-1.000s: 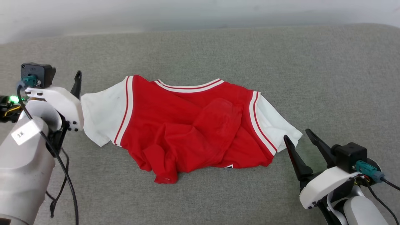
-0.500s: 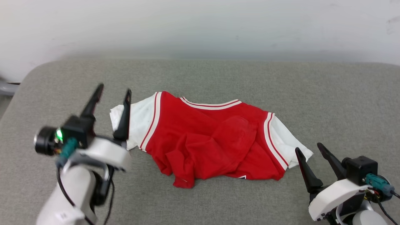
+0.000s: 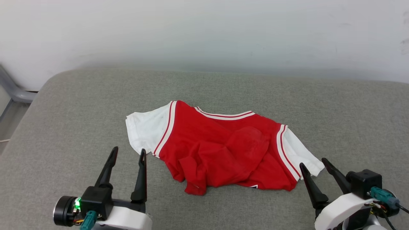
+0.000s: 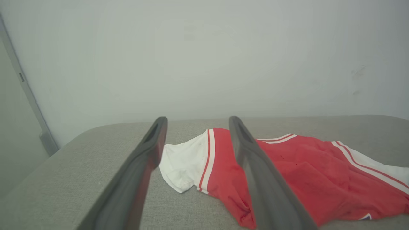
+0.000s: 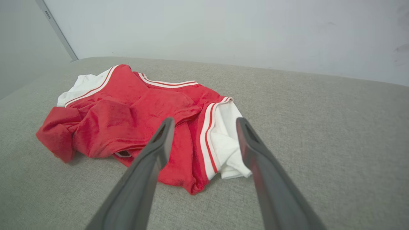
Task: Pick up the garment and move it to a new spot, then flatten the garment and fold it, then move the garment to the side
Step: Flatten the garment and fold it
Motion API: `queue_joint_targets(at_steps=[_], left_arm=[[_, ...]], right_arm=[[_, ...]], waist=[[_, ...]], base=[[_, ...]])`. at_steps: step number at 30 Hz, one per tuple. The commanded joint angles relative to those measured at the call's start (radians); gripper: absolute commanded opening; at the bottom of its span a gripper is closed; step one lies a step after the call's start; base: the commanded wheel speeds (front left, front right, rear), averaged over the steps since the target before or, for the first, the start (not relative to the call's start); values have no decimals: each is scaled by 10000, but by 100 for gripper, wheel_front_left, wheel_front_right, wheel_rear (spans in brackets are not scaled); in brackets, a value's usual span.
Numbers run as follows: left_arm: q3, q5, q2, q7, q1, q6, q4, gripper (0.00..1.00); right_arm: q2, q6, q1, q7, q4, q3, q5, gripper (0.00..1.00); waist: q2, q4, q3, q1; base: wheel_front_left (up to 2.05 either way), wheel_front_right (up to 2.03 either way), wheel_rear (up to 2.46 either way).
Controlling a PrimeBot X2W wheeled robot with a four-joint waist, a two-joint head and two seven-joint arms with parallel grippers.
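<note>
Your red jersey-style T-shirt with white short sleeves lies crumpled near the middle of the grey fabric-covered bench. Its red-and-white striped collar trim runs along the 12 o'clock edge. One white sleeve lies fairly flat toward 9 o'clock, and the other points toward 4 o'clock. The red body is bunched into loose folds toward 6 o'clock, and a small dark-and-white mark peeks out at the lower hem.

Your left tool sits at the shirt's 8 o'clock with its two dark fingers spread wide, pointing toward 12 and holding nothing. Its inner fingertip is near the lower corner of the 9 o'clock sleeve but apart from it. Your right tool sits at the shirt's 4 o'clock, also spread wide and empty. Its tips are just beside the cuff of the nearer sleeve, and in the right wrist view that cuff shows between the fingers, a little beyond them. A pale wall stands behind the bench at 12 o'clock.
</note>
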Motion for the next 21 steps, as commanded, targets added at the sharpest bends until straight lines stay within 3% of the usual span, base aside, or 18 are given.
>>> queue_joint_targets(at_steps=[1, 8, 12, 18, 21], left_arm=[[64, 177, -18, -25, 69, -126, -41, 100], [222, 608, -312, -25, -180, -610, 84, 100], [370, 773, -506, -25, -294, -863, 135, 100], [469, 1036, -858, -26, -559, -1132, 221, 100], [528, 1139, -1031, -26, -730, -1262, 256, 100]], right_arm=[[-122, -7, 117, 85, -53, 5, -44, 100], [-652, -7, -422, 1111, -136, 172, 53, 100], [-1343, -7, -1103, 3183, 43, 422, 425, 100], [-2059, -7, -2439, 7129, 564, -223, 1114, 100], [-2188, -7, -2989, 8549, 806, -485, 1126, 100]], waist=[[0, 104, 21, 1], [0, 344, 209, 1], [0, 493, 459, 1], [0, 896, 979, 1], [0, 1123, 1268, 1]], base=[[0, 0, 0], [0, 0, 0], [0, 0, 0], [0, 0, 0], [0, 0, 0]])
